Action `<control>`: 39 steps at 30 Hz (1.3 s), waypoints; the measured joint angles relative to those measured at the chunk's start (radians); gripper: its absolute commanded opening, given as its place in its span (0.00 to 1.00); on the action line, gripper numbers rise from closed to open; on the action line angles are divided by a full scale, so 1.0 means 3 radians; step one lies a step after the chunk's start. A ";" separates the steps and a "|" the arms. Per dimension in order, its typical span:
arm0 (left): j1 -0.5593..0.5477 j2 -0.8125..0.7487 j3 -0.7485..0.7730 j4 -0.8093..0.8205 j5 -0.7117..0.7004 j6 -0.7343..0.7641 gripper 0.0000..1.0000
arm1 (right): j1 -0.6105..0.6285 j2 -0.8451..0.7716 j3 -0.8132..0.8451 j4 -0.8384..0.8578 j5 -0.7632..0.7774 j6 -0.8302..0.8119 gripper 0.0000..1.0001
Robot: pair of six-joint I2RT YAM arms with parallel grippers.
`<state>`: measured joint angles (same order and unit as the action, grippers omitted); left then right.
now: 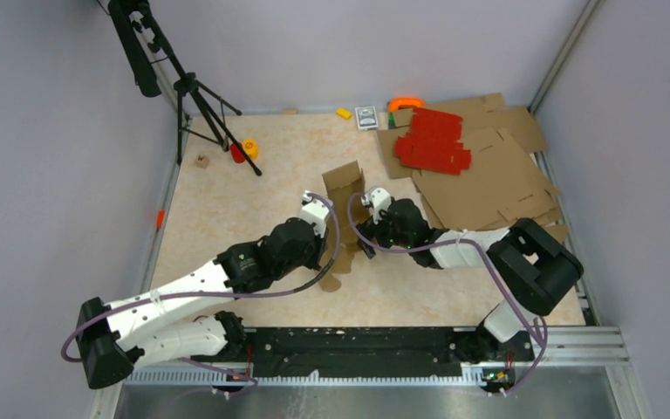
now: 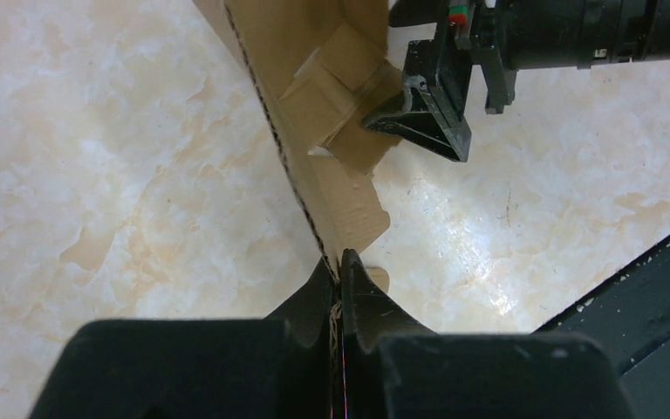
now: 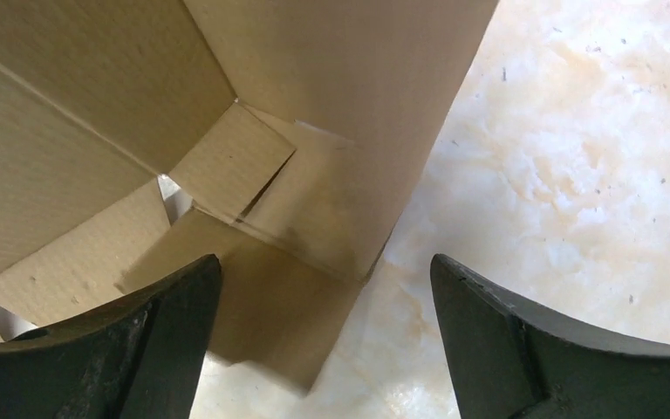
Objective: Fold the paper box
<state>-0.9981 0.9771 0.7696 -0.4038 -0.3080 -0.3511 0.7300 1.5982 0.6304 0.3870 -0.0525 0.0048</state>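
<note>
I read the left claw (image 2: 338, 262) as pressed together, pinching the edge of one wall of the paper box (image 2: 310, 96). The right claw (image 3: 324, 262) stood spread and held nothing, with the box's inner corner directly ahead of its fingers. The box stood on the counter (image 1: 227, 201) between both claws, its walls raised into an open sleeve. Ahead of the right claw, the end flaps lay folded inward but loose, with gaps showing. My judgement: walls formed; flaps not yet seated; open end not yet closed.
</note>
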 measured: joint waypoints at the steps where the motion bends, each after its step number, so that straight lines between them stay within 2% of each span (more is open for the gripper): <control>1: 0.0003 0.0000 0.0000 -0.0001 0.0032 0.0028 0.01 | 0.0000 0.0000 0.0000 0.0015 -0.0033 -0.0023 0.86; 14: 0.0078 0.0022 0.0000 0.0174 0.0352 0.0151 0.01 | -0.0033 0.0027 -0.0003 0.0083 -0.0197 0.0050 0.85; 24: 0.0080 0.0159 0.0028 0.0093 0.0327 0.0235 0.01 | -0.0608 -0.0740 -0.0182 0.0095 -0.0347 0.0482 0.85; 27: 0.0080 0.0173 0.0069 0.0085 0.0327 0.0258 0.01 | -0.0851 -0.0824 -0.0248 0.0216 -0.0478 0.0619 0.84; 31: 0.0080 0.0193 0.0102 0.0074 0.0328 0.0296 0.01 | -0.1211 -0.0724 -0.0264 0.0379 -0.0637 0.0735 0.89; 36: 0.0080 0.0196 0.0109 0.0018 0.0328 0.0318 0.01 | -0.1291 -0.0326 -0.0249 0.0769 -0.0896 0.0665 0.91; 39: 0.0080 0.0197 0.0111 -0.0006 0.0329 0.0340 0.01 | -0.1424 -0.0001 -0.0139 0.1010 -0.1273 0.0661 0.91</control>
<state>-0.9741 1.0363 0.8028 -0.4057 -0.2092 -0.2493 0.3027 1.5978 0.5888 0.6899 -0.4343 0.2031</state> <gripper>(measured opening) 0.011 0.906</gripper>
